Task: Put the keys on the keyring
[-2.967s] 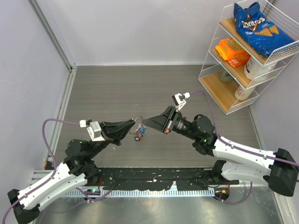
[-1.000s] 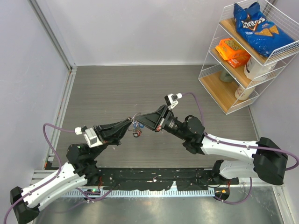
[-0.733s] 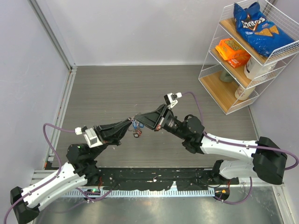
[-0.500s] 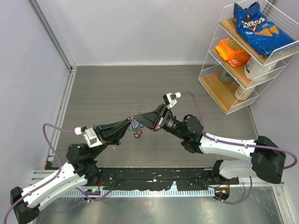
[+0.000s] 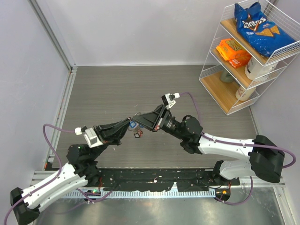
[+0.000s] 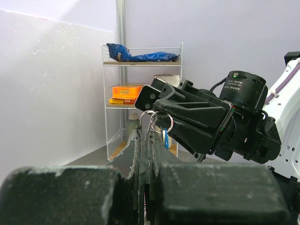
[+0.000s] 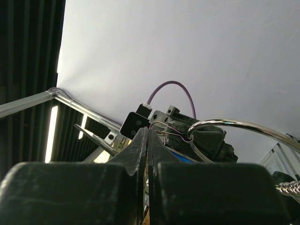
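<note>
Above the table's middle my two grippers meet tip to tip. The left gripper [image 5: 130,123] [image 6: 144,136] is shut, and the thin silver keyring [image 6: 161,122] stands up from its tips. From the ring hangs a blue key [image 5: 133,125] [image 6: 165,137], and lower down a dark red key [image 5: 137,135]. My right gripper [image 5: 140,121] [image 7: 149,133] is shut too; a thin wire loop [image 7: 174,131] comes out of its tips and joins the keyring [image 7: 234,125]. Its tip touches the top of the rings in the left wrist view.
A white wire shelf [image 5: 224,82] [image 6: 140,93] stands at the back right with a blue chip bag [image 5: 255,23], orange boxes [image 5: 233,50] and jars. A metal rail [image 5: 56,42] runs along the left wall. The grey tabletop [image 5: 117,89] lies below the grippers.
The right arm has crept left toward the left gripper, and the blue key has shifted left with it. The left arm drew back earlier and has since held still.
</note>
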### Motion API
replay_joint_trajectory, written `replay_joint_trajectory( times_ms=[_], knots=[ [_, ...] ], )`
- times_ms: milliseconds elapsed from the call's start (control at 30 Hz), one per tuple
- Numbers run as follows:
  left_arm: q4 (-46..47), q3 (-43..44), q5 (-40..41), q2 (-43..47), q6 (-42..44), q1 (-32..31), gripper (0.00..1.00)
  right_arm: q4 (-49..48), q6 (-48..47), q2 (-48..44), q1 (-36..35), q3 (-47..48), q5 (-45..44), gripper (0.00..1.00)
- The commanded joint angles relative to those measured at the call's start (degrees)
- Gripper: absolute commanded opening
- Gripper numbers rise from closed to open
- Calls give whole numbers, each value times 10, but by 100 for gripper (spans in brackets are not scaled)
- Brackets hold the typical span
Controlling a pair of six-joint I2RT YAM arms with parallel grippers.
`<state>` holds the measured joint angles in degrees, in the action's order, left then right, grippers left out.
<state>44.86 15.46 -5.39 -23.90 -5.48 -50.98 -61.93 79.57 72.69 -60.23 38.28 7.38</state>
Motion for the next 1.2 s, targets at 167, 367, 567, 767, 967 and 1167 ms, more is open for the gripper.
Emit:
replay_joint_trajectory(
  times_ms=[167,367,567,767,967,1167],
  knots=[
    [46,7,8,-1,6,0,0,-41,9,9,-7,28,0,6],
    [46,8,12,-4,7,0,0,-52,16,18,-9,33,1,6],
    [47,8,15,-7,7,1,0,-74,32,41,-12,45,2,6],
    [47,6,17,-6,8,0,0,-90,46,63,-16,64,6,6],
    [46,5,20,-6,9,0,0,-91,46,64,-17,66,9,6],
    [43,4,22,-4,8,0,0,-85,38,51,-17,58,5,6]
  ],
)
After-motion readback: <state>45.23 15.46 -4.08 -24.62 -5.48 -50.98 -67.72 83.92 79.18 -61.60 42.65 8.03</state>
